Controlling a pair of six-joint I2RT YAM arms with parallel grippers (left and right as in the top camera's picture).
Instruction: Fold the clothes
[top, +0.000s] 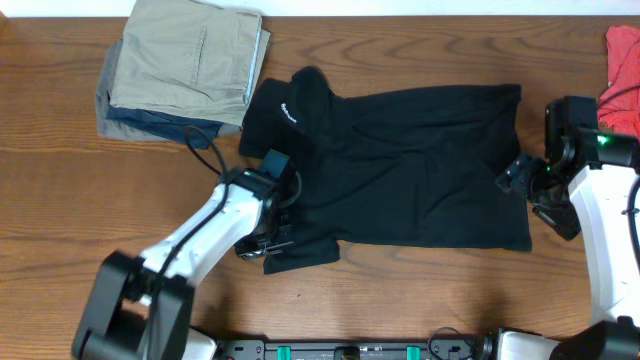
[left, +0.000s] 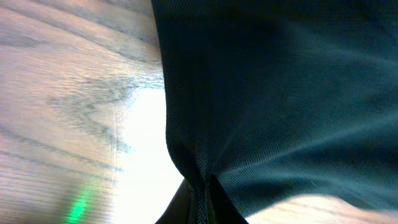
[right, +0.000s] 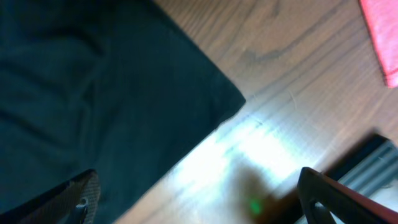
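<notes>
Black short-sleeved soft-fabric shirt (top: 400, 165) spread flat, frame centre, on wooden tabletop (top: 60, 200). Left fingers (top: 272, 240) clamped on lower-left sleeve edge. Right fingers (right: 79, 198) apart beside right hem. Judgement: lift sleeve low, carry inward, don't drag body.

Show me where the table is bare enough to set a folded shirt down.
Bare table: the left side below the folded pile, left of the left arm; the strip above the black shirt, between pile and red garment; the front strip below the shirt. Crowded: the centre, covered by the shirt.
</notes>
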